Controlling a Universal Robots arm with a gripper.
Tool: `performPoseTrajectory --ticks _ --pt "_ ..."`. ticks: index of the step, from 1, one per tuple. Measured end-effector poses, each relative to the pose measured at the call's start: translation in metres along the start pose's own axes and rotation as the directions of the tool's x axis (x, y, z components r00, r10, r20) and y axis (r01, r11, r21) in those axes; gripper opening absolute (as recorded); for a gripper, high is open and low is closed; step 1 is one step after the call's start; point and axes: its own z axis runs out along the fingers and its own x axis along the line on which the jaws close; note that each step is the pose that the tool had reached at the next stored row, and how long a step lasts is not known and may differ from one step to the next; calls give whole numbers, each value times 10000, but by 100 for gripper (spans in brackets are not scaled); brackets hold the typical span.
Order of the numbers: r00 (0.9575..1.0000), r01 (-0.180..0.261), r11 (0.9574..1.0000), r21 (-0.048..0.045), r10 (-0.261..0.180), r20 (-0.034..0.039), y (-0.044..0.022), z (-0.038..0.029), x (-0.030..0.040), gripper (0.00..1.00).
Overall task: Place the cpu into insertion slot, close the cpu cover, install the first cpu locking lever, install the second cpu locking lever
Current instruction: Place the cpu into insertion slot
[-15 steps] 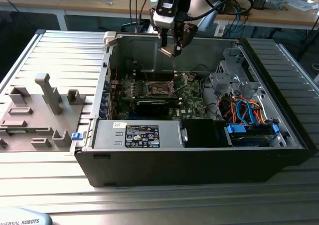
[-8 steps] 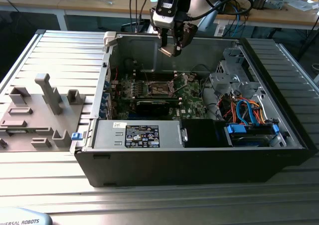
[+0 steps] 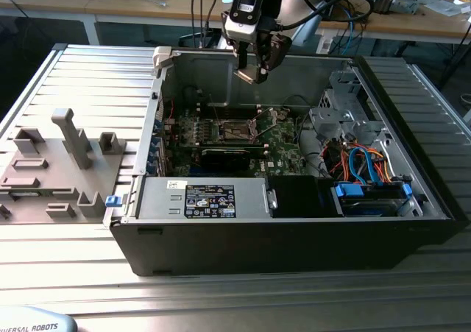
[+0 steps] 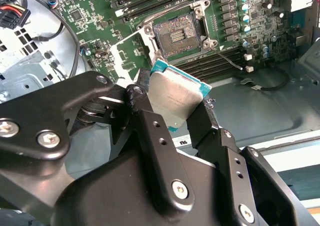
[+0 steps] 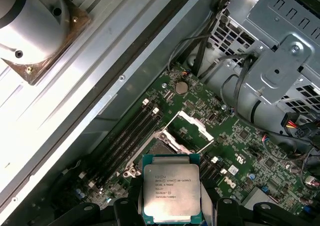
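The claw (image 3: 252, 73) hangs over the open computer case (image 3: 280, 247), clamped on the cpu (image 5: 171, 191) by two opposite edges, so the chip is up in the air above the board (image 4: 260, 40). Below it the insertion slot (image 4: 174, 33) lies bare and the cpu cover (image 5: 197, 124) stands swung open. By my reckoning no step is finished yet: seating, closing and both levers are all left.
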Motion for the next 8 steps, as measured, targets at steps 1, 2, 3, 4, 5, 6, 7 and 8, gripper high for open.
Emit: performPoseTrajectory --ticks 1,2,3,4,5,6,7,8 --pt "10000 -10 10000 0 10 1 0 0 0 54" --pt "10000 -21 10000 0 21 2 0 0 0 54" --pt "10000 -29 10000 -1 29 2 0 0 0 54" --pt "10000 -36 10000 0 36 3 0 0 0 54" --pt "10000 -53 10000 -1 53 4 0 0 0 54" --pt "10000 -62 10000 -1 62 5 0 0 0 54" --pt "10000 -72 10000 -2 72 6 0 0 0 54" --pt "10000 -85 10000 -1 85 7 0 0 0 54"
